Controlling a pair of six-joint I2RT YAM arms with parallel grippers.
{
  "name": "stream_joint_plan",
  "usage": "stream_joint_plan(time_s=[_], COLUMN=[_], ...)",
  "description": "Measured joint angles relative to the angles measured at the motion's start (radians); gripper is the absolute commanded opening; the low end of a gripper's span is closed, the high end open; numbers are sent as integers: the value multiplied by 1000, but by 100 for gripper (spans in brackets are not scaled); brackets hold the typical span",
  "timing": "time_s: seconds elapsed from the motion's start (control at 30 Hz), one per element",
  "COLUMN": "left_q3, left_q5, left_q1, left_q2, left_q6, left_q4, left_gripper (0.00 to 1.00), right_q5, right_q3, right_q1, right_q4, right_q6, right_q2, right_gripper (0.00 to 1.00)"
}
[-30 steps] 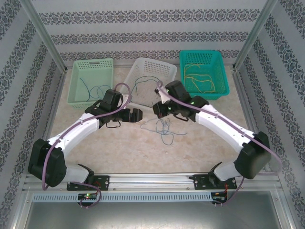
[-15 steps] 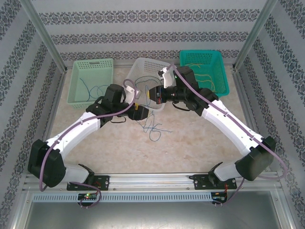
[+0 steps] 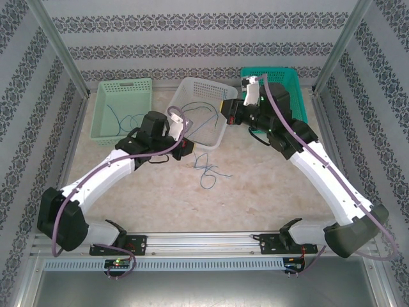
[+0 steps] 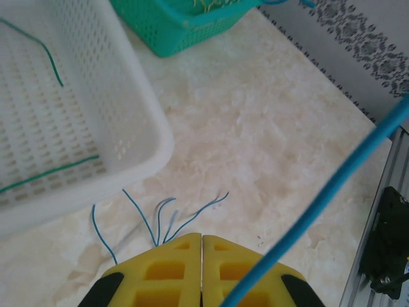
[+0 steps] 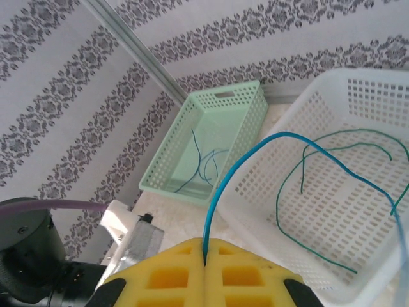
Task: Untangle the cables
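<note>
Three baskets line the far side of your table (image 4: 268, 128): a light-green basket (image 3: 121, 83) on the left, a white basket (image 3: 208, 86) in the middle and a teal basket (image 3: 298, 102) on the right. Your right gripper (image 5: 206, 242) hangs at the white basket's right edge, next to the teal one, with its yellow fingers pressed together on a blue cable (image 5: 281, 133). You can follow that cable from the fingertips up in an arc across the white basket and over toward your left arm. In the left wrist view it crosses close to the lens as a thick blurred line.

Your left gripper (image 4: 202, 236) sits low by the white basket's near corner, jaws closed flush. A tangle of blue cables (image 4: 160, 220) fans out from under its fingertips onto the table. The pinch point is hidden, so you cannot tell what, if anything, sits between the pads.

In the white basket you have green cables (image 5: 300, 185), in the light-green basket loose blue cables (image 5: 201, 163), and in the teal basket yellow cables (image 4: 211, 5).
</note>
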Motion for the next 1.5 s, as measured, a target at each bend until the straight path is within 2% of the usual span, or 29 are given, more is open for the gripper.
stream_joint_plan(time_s=[0.17,0.2,0.23,0.3,0.37,0.43,0.5,0.6,0.83,1.03,1.27,1.5], left_q3=[15,23,31,54,87,148,217,330,417,451,582,732], left_q5=[-22,-31,-39,-56,-78,-115,-153,-195,-254,-431,-593,-627], left_q1=[0,0,1,1,1,1,3,5,9,41,200,372], left_q2=[-63,-68,-72,-79,-90,-101,-109,-119,-150,-138,-2,206], left_q6=[3,3,3,3,5,17,35,63,83,136,213,221], left_q4=[-5,-6,-6,-20,-40,-87,-128,-183,-238,-299,-337,-399], left_gripper=[0,0,0,0,0,0,0,0,0,0,0,0], right_q5=[18,21,23,29,31,23,9,-7,-10,-18,-22,-21], right_q3=[4,5,7,11,17,22,23,21,-60,-171,-208,-224], right_q1=[-2,-2,-2,-2,-2,-2,-2,-2,14,53,53,50], right_q4=[17,23,27,32,34,38,40,42,43,45,45,44], right_q6=[0,0,-1,-6,-10,-17,-8,0,-21,-28,-24,-24], right_q2=[-9,-9,-9,-9,-6,6,29,79,132,158,167,161], right_gripper=[0,4,10,29,35,53,56,74,76,77,77,78])
